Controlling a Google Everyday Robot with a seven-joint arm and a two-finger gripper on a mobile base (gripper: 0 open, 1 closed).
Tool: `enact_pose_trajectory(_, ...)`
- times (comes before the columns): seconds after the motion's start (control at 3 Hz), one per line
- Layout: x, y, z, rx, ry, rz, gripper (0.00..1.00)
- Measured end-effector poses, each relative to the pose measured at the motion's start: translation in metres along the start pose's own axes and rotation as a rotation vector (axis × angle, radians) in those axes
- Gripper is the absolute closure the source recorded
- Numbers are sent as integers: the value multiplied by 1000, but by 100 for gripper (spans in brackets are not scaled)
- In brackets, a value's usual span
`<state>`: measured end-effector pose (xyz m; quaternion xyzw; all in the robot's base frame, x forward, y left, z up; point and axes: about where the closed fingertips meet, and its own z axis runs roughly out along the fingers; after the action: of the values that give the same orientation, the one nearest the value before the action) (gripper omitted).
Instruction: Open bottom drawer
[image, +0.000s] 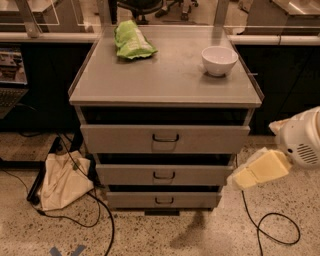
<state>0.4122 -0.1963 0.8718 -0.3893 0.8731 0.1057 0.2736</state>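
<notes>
The grey metal cabinet (165, 80) has three drawers. The bottom drawer (130, 201) is the lowest and slimmest, with a small black loop handle (164, 200) at its centre. Its front stands slightly proud of the cabinet, like the two above. My gripper (250, 174) is the cream-coloured end of the white arm (300, 142) at the right. It hangs just off the cabinet's right side, level with the middle drawer (200, 175), above and to the right of the bottom drawer's handle. It touches nothing.
A green bag (131, 41) and a white bowl (219, 60) sit on the cabinet top. A beige cloth bag (60, 182) and black cables (102, 220) lie on the floor at the left. Another cable (277, 230) loops at the right. A counter runs behind.
</notes>
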Motion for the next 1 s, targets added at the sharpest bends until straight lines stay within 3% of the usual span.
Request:
enact_pose_trajectory(0.33,-3,-3,35,31,-81,100,0)
enact_pose_trajectory(0.67,-16,-18,35,95,-133,102,0)
enact_pose_trajectory(1.0,-12,-15,38,113,-165,111,0)
